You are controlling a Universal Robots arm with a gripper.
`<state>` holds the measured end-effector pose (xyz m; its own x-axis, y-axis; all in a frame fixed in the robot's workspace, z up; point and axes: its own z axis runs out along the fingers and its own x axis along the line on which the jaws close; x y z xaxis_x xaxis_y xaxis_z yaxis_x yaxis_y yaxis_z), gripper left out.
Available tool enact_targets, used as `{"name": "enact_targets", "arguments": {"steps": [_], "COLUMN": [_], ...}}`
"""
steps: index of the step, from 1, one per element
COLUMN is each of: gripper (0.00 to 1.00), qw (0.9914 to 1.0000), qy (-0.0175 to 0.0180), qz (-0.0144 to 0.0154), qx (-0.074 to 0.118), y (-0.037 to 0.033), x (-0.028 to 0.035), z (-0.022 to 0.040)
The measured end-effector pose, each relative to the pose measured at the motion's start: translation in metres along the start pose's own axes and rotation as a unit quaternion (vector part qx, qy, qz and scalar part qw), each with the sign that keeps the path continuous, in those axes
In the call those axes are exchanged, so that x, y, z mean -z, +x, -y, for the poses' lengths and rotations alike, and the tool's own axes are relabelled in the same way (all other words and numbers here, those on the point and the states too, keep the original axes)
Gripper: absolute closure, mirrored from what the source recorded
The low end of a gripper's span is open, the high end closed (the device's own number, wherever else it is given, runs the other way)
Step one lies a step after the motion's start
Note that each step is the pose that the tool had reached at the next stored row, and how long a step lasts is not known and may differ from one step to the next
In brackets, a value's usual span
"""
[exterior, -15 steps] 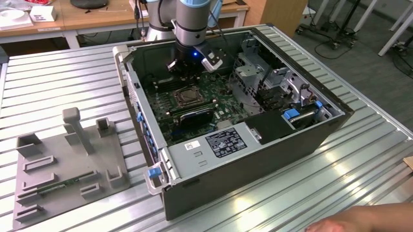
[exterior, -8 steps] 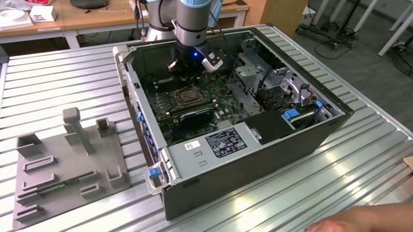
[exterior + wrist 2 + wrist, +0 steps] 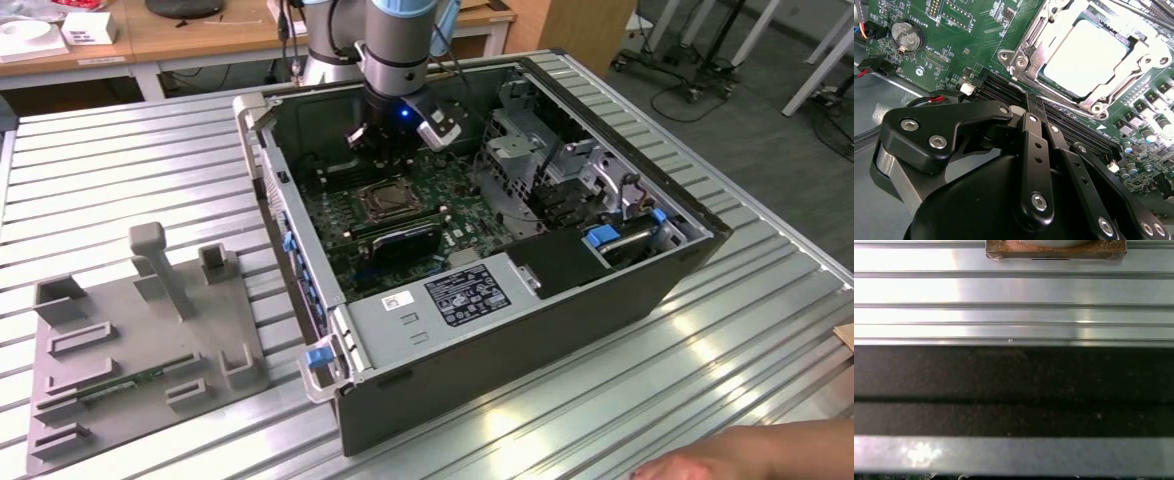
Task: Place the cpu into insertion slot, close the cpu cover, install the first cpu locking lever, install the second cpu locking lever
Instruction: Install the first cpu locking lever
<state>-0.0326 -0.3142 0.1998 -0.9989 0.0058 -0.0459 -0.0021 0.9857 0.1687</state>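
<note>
Gripper on the arm's end, down inside the open computer case in the exterior view, over the green motherboard. Hangs near the insertion slot, between it and a wall of the case. Grey fixture plate on the ribbed table at the exterior view's left, well apart from the case; a person's hand at the lower edge. In the second wrist view, gripper with black fingers pressed together, pinching nothing, tip over the long black memory slots just beside a corner of the insertion slot. Flat in that slot, the cpu, silvery top up, with the cpu cover down around it. In the first wrist view, ribbed table beyond a dark band, with a brown block at its far edge.
</note>
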Motion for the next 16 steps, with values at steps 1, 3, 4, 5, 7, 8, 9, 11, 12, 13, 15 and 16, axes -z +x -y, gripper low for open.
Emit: {"name": "enact_targets", "arguments": {"steps": [1,3,4,5,7,8,9,11,12,13,15,16], "gripper": [0.90,0.90,0.90,0.90,0.90,0.90,0.90,0.90,0.90,0.90,0.90,0.90], "qw": [1.00000,1.00000,1.00000,1.00000,1.00000,1.00000,1.00000,1.00000,1.00000,1.00000,1.00000,1.00000], "qy": [0.0000,0.0000,0.0000,0.0000,0.0000,0.0000,0.0000,0.0000,0.0000,0.0000,-0.0001,0.0000], "qz": [0.0000,0.0000,0.0000,0.0000,0.0000,0.0000,0.0000,0.0000,0.0000,0.0000,0.0001,0.0001], "qx": [0.000,0.000,0.000,0.000,0.000,0.000,0.000,0.000,0.000,0.000,0.000,0.000], "y": [0.0000,-0.0001,-0.0001,-0.0002,-0.0003,-0.0004,-0.0004,-0.0004,-0.0004,-0.0004,-0.0004,-0.0004], "x": [-0.0002,-0.0003,-0.0003,-0.0003,-0.0003,-0.0003,-0.0004,-0.0016,-0.0018,-0.0018,-0.0017,-0.0015], "z": [0.0003,0.0006,0.0007,0.0009,0.0013,0.0016,0.0018,0.0023,0.0024,0.0024,0.0024,0.0023]}}
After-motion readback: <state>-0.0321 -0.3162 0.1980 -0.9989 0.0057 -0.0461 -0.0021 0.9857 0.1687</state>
